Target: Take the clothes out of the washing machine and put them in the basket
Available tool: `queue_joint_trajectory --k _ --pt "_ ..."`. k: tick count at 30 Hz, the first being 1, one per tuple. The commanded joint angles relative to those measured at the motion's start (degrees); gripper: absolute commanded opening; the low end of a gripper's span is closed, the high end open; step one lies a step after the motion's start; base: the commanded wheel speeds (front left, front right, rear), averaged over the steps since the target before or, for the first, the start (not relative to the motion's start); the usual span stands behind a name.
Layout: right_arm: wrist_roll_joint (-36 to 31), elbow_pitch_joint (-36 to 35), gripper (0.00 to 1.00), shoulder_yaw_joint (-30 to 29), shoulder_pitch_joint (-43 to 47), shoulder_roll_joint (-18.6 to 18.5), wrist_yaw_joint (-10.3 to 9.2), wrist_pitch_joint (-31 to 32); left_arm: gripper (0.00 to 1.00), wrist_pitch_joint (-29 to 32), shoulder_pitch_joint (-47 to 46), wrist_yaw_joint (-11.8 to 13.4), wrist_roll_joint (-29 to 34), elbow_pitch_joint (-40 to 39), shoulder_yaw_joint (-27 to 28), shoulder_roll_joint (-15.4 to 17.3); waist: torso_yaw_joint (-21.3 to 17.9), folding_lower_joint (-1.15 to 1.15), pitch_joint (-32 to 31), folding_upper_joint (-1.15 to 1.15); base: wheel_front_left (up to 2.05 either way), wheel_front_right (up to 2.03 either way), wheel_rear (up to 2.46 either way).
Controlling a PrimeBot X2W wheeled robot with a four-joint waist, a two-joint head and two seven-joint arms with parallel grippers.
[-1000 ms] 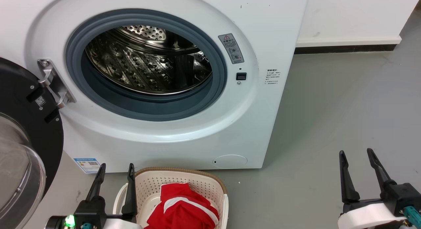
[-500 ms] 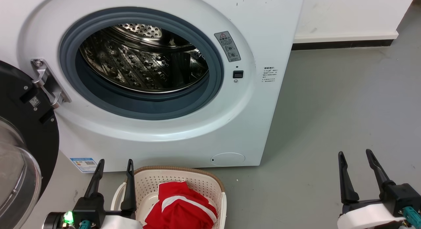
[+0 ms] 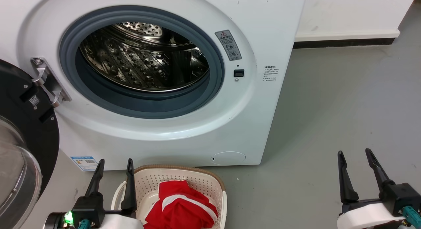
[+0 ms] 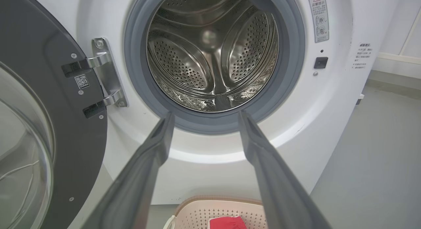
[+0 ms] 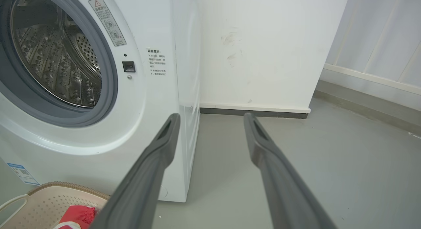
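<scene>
Only our view shifted a bit: our left pincer (image 3: pixel 115 160) and right pincer (image 3: pixel 354 151) are open and empty, the red clothes (image 3: pixel 181 207) lie in the basket (image 3: pixel 184 169), and the washing machine (image 3: pixel 197 133) looks empty, so we seem done.

A grey warning sticker (image 3: pixel 228 45) on the washing machine (image 3: pixel 250 130) showed a red triangle with an exclamation mark. The block of Chinese print (image 3: pixel 271 74) beside it was too small to read. QR codes sat on the blue-edged label (image 3: pixel 84 162) and the door (image 3: pixel 29 137).
</scene>
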Motion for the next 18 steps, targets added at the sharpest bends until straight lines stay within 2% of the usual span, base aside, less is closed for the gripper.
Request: queue_joint_trajectory --k 1,4,5,18 --pt "0.0 -0.01 0.0 0.02 0.0 0.0 0.0 0.0 0.0 0.0 0.0 0.01 -0.05 0.01 0.02 -0.02 0.01 0.0 0.0 0.0 0.0 0.0 0.0" --pt "0.18 1.4 0.0 0.08 0.45 0.07 0.01 0.1 0.0 0.19 0.46 0.01 -0.29 1.53 -0.13 -0.25 0.03 0.0 0.0 0.0 0.0 0.0 0.0" --pt "4.01 2.11 0.0 -0.28 -0.31 0.06 0.01 1.25 0.0 1.45 -0.48 -0.25 -3.91 2.48 0.56 -0.27 0.03 0.0 -0.06 0.0 0.0 0.0 0.0" --pt "19.75 2.94 0.0 -0.34 -1.65 0.05 0.0 4.68 0.0 4.84 -2.09 -1.26 -19.21 3.69 1.19 -0.34 0.02 0.0 -0.32 0.0 0.0 0.0 0.0"
